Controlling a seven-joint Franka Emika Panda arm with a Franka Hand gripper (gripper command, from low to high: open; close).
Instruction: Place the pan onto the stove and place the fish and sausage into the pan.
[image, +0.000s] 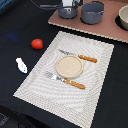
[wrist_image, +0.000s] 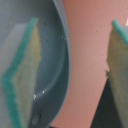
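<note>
The small grey-blue pan (image: 67, 12) stands on the pinkish-brown stove (image: 107, 27) at the back, to the exterior view's left of a larger grey pot. My gripper (image: 67, 4) is right above the pan and open. In the wrist view, my gripper (wrist_image: 70, 70) has its teal-edged fingers (wrist_image: 22, 75) apart on either side of the pan's rim (wrist_image: 64, 55), one inside the pan and one over the stove (wrist_image: 87, 45). The red-orange sausage (image: 37, 44) and the white fish (image: 21, 65) lie on the dark table, to the exterior view's left of the placemat.
The larger grey pot (image: 92, 12) stands beside the pan on the stove. A pale bowl (image: 123, 17) is at the stove's far right. A striped beige placemat (image: 45, 85) carries a round plate (image: 69, 66), a knife (image: 79, 57) and a fork (image: 65, 80).
</note>
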